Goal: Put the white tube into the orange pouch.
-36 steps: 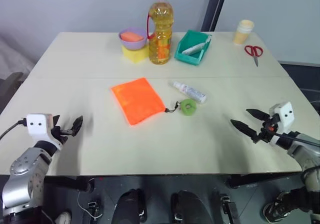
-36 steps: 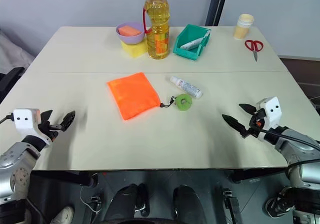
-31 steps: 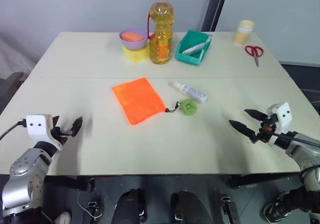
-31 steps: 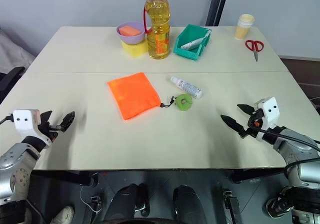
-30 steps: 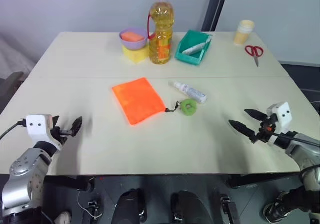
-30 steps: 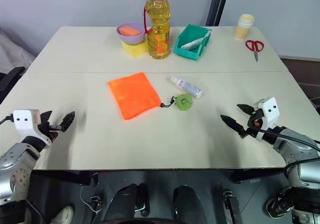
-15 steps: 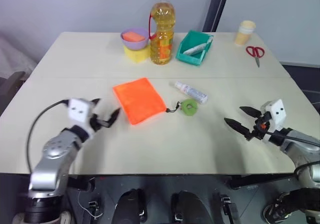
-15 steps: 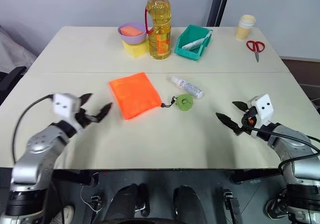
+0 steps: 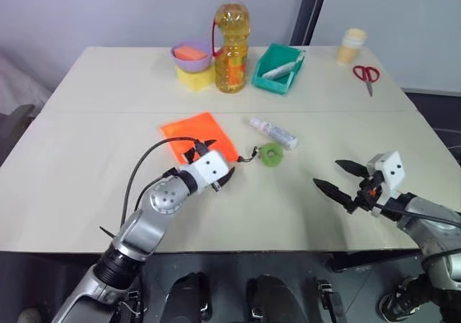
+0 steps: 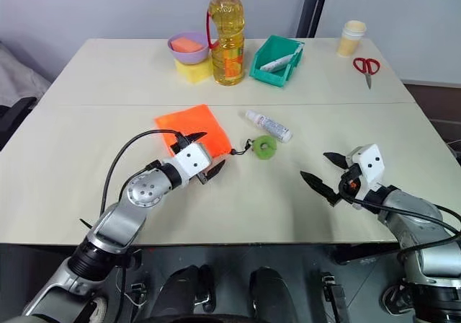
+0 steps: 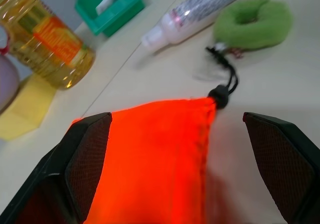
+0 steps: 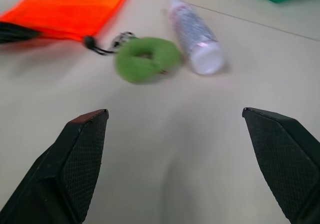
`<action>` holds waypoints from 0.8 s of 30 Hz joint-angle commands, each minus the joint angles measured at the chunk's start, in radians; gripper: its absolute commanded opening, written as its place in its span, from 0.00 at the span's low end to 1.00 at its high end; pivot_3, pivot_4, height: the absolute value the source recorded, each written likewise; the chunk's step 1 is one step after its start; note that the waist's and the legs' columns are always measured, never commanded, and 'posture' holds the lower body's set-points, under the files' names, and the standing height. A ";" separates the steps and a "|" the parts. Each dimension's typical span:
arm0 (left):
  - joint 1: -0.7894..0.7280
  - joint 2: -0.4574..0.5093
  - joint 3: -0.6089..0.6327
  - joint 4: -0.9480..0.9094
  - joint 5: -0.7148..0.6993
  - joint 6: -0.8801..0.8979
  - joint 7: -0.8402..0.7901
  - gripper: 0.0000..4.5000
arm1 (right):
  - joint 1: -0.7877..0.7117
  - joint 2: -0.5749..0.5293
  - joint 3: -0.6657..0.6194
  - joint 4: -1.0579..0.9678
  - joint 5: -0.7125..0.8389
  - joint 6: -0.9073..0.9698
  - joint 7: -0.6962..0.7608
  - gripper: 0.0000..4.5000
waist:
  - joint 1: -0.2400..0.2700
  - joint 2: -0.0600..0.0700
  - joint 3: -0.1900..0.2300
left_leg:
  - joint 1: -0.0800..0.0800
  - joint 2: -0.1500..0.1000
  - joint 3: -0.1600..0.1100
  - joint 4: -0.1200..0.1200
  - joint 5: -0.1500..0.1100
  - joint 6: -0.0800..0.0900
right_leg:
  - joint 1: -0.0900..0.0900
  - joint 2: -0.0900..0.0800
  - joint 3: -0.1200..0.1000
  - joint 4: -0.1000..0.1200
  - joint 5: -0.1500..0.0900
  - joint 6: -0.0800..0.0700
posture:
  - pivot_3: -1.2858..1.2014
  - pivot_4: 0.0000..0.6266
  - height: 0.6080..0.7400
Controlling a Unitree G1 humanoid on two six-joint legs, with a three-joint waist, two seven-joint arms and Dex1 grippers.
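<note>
Since the earlier frames, left gripper (image 9: 205,157) has swung from the worktop's (image 9: 108,99) left edge to the near end of the orange pouch (image 9: 194,130), jaws spread wide over the fabric and holding nothing. Right gripper (image 9: 344,180) has edged slightly inward, jaws likewise wide apart and empty, above bare worktop. White tube (image 9: 273,132) lies flat just beyond the green ring (image 9: 271,154), which is joined to the pouch by a black cord (image 11: 226,78). Tube and pouch are apart.
</note>
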 commanded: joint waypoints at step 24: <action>0.041 0.030 0.110 0.007 0.023 -0.165 -0.040 1.00 | -0.034 0.002 0.071 -0.038 0.009 -0.025 0.022 0.99 | 0.001 0.000 0.000 | 0.000 0.000 0.000 0.004 -0.001 0.002 | 0.001 0.000 0.000 0.002 0.000 0.000 | 0.52 0.24 0.90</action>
